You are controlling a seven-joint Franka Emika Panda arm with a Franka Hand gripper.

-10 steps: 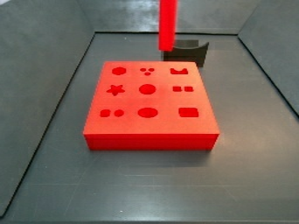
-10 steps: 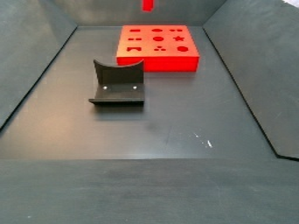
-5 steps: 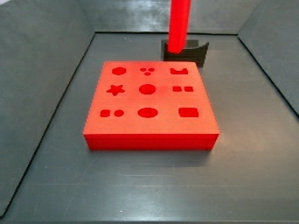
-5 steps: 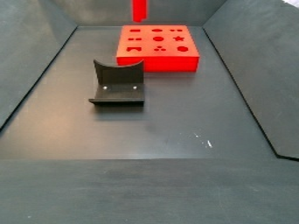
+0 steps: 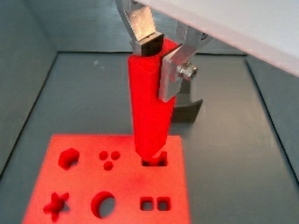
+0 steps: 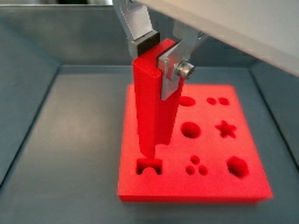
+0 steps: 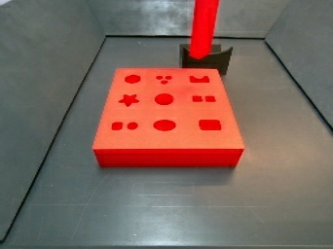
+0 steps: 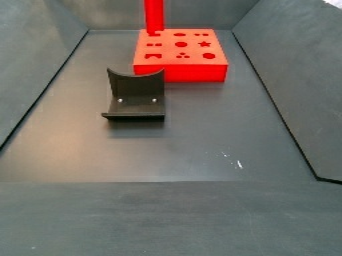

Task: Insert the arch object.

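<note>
My gripper (image 5: pixel 158 52) is shut on the top of a tall red pole (image 5: pixel 149 114) and holds it upright; the gripper also shows in a wrist view (image 6: pixel 160 54). The pole hangs above the flat red board (image 6: pixel 251 188). In both wrist views its lower end lines up with the arch-shaped hole (image 5: pixel 155 160) at the board's corner. Both side views show the pole (image 7: pixel 203 27) (image 8: pixel 154 14) but cut off the gripper. The small dark arch object is in view.
The dark fixture (image 8: pixel 134 97) stands on the grey floor beside the board (image 8: pixel 187 70), and shows behind the board in a side view (image 7: pixel 219 58). The board has several shaped holes. Sloping grey walls enclose the floor.
The pole has shifted sideways toward the board's corner with the arch-shaped hole and come down a little. The board and fixture have not moved.
</note>
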